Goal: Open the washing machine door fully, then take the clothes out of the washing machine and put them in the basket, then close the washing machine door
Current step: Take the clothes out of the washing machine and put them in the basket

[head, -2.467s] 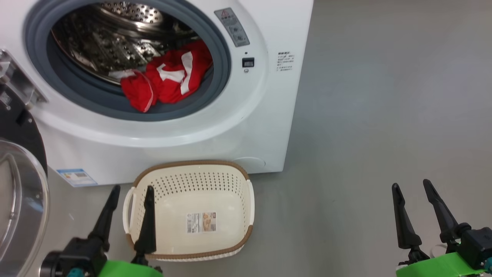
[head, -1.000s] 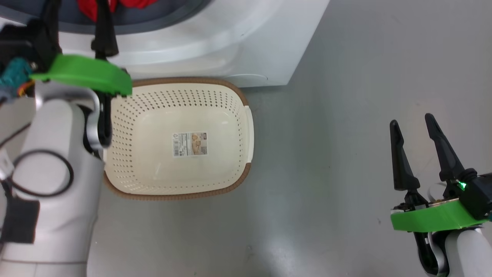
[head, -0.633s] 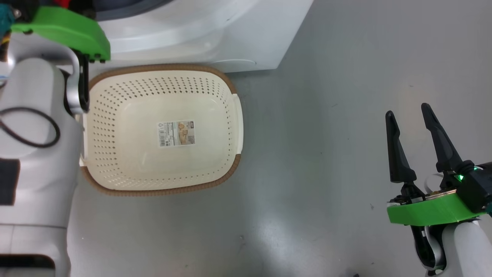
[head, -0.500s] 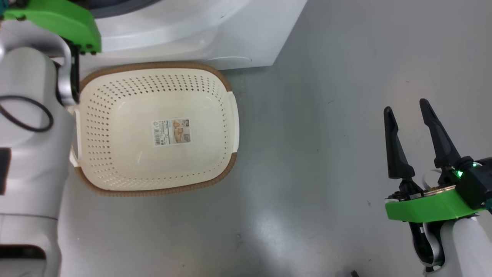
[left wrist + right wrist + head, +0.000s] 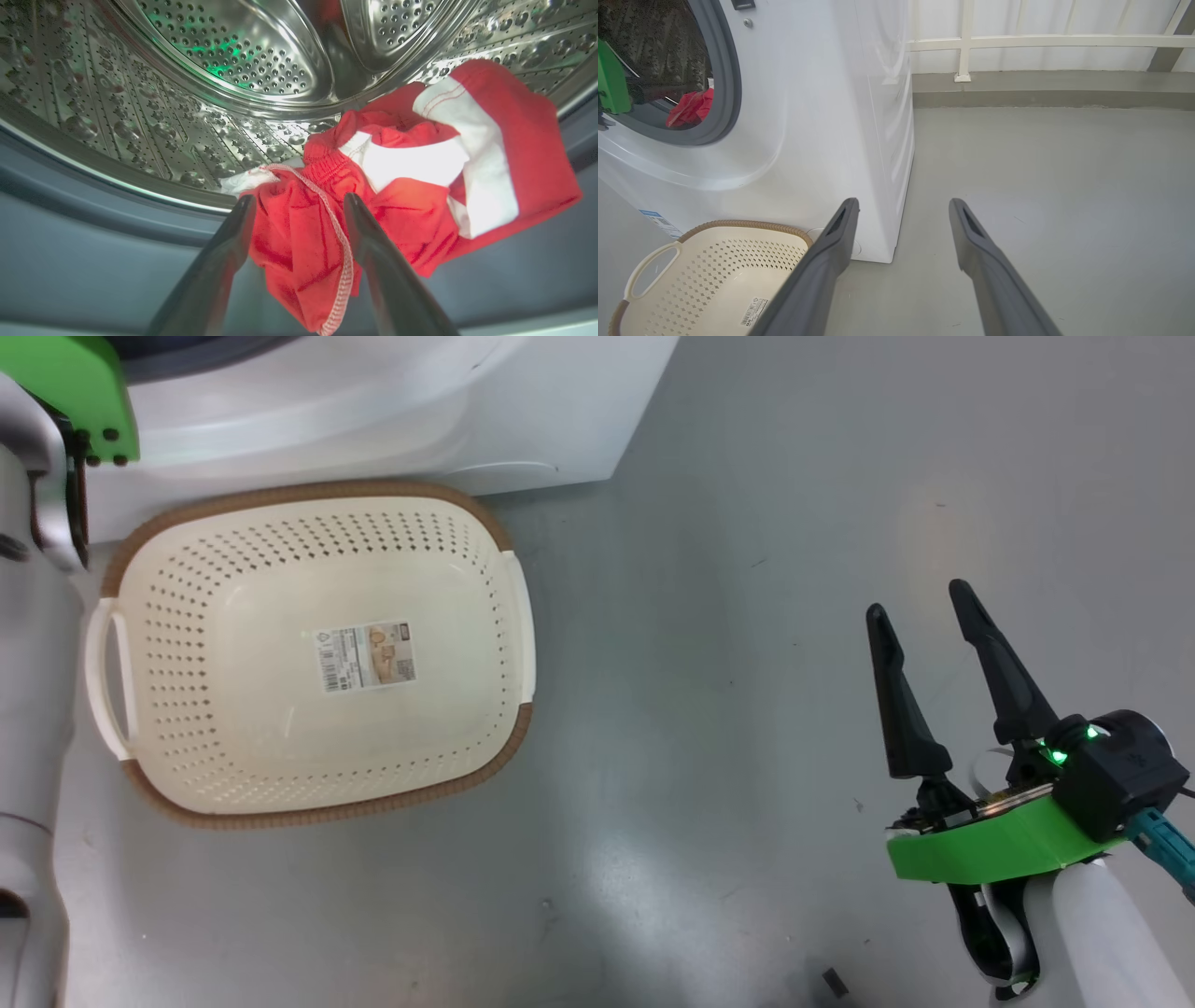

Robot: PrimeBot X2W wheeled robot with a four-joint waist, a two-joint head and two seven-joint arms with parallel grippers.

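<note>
Inside the washing machine's steel drum, the clothes lie as a red bundle with white stripes, spilling over the grey gasket. My left gripper is open, its two fingers either side of the front red fold with white stitched trim. The cream basket stands on the floor before the washing machine and holds just its paper label. My right gripper hangs open and holds nothing, to the right of the basket. In the right wrist view the clothes show through the opening. The washing machine door is out of view.
My pale left forearm runs up the left edge beside the basket. Grey floor spreads to the right of the machine. A white railing and low kerb close off the far side.
The head camera has tilted down and swung, so the picture shifted. My left arm moved from beside the basket and reached into the drum opening. Both grippers stayed open.
</note>
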